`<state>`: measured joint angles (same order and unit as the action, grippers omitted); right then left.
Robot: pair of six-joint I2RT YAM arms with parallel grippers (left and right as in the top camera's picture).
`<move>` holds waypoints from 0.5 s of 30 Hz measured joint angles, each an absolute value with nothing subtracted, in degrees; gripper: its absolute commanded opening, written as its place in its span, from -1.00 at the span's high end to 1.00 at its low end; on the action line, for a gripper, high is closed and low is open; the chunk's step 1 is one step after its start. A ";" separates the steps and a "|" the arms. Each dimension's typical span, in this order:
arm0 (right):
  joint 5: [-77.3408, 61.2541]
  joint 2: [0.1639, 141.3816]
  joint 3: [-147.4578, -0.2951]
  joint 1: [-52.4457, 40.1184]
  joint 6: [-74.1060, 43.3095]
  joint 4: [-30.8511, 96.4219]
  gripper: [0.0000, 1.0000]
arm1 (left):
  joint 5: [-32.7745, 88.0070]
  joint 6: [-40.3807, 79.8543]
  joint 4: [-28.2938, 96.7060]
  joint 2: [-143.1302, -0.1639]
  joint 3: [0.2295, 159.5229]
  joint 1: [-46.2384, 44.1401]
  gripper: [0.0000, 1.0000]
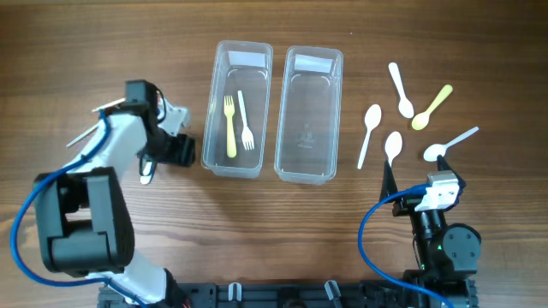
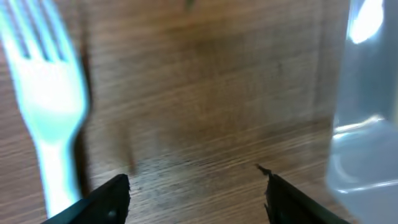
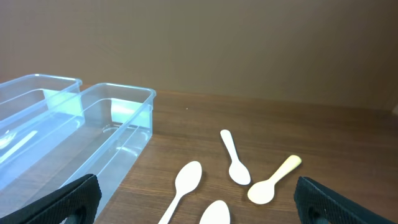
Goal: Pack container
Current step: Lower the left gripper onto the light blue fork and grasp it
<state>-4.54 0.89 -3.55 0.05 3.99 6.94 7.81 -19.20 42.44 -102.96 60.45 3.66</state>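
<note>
white fork [image 2: 46,93] lies on the wooden table [image 2: 205,93] just beside the left gripper [image 2: 196,186], whose jaws stand apart, holding nothing. the right gripper [image 3: 196,193] is spread wide near 5 spoons [image 3: 235,158].

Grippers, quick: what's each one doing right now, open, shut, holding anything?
Left gripper: open, holding nothing; a white fork lies loose beside it.
Right gripper: open, holding nothing.

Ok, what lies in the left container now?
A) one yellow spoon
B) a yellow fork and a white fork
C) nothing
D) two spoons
B: overhead, a yellow fork and a white fork lie side by side inside the left container.
</note>
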 measured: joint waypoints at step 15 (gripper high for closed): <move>-4.51 0.89 -3.55 0.05 4.01 6.94 -0.99 | 5.67 -19.46 41.39 -97.65 60.38 2.94 -0.35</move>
<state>-4.51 0.89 -3.55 0.05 4.01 6.94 5.67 -19.46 41.39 -97.65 60.38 2.94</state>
